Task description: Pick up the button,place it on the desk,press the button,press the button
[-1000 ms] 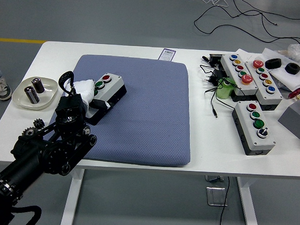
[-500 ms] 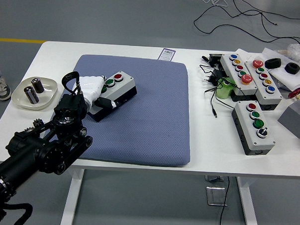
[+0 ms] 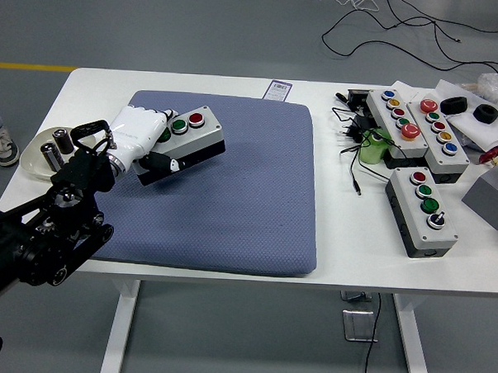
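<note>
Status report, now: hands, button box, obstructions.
Left hand shut on button box, held tilted above blue pad. Right hand out of view. Pad beneath bare.

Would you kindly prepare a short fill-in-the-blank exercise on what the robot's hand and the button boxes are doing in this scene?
1. The left hand, white and five-fingered, grips a grey box carrying green buttons and a ____ button.
2. Beneath that grey box lies a ____ fabric pad.
3. The small white dish on the table's left holds two ____.
4. The nearest grey box on the right has ____ controls on top.

Missing words: red; blue; batteries; four
</note>
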`<act>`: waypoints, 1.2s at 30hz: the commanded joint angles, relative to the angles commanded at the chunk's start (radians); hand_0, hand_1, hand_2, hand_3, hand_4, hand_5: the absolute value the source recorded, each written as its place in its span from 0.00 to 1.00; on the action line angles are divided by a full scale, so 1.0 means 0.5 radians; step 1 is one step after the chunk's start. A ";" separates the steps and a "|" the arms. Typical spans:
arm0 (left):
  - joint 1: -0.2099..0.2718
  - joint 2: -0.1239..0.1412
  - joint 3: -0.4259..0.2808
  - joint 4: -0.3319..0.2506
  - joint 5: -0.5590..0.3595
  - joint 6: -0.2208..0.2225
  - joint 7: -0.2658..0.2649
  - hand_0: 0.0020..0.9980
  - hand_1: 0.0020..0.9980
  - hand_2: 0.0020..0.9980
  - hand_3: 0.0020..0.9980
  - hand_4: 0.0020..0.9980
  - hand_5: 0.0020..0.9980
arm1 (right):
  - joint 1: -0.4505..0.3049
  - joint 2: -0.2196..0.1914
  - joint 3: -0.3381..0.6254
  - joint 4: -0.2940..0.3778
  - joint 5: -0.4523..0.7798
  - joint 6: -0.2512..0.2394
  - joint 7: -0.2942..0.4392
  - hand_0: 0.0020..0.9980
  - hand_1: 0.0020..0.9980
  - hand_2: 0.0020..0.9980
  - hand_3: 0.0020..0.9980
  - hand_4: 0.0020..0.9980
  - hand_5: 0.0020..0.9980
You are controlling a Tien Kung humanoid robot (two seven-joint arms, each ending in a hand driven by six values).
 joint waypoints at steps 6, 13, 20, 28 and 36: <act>0.027 0.190 0.054 -0.050 -0.258 0.108 -0.422 0.03 0.00 0.00 0.26 0.82 0.76 | -0.001 0.001 0.029 0.000 -0.022 0.000 0.001 0.67 0.66 0.68 0.62 0.31 0.17; 0.033 0.364 0.229 -0.128 -0.438 0.135 -0.827 0.03 0.00 0.00 0.26 0.81 0.79 | -0.007 0.005 0.062 0.000 -0.038 0.002 0.000 0.67 0.66 0.68 0.62 0.31 0.17; 0.033 0.397 0.317 -0.134 -0.258 0.173 -0.848 0.04 0.00 0.00 0.26 0.80 0.79 | -0.016 0.008 0.067 0.000 -0.038 0.004 0.001 0.67 0.66 0.68 0.62 0.31 0.17; 0.070 0.387 0.224 -0.225 -0.271 0.307 -0.816 0.04 0.00 0.00 0.28 0.79 0.80 | -0.023 0.013 0.056 0.000 -0.038 0.003 0.001 0.67 0.66 0.68 0.62 0.31 0.17; 0.076 0.386 0.154 -0.307 -0.319 0.355 -0.750 0.04 0.07 0.10 0.38 0.82 0.84 | -0.019 0.013 0.037 0.000 -0.032 0.004 0.002 0.67 0.66 0.68 0.62 0.31 0.17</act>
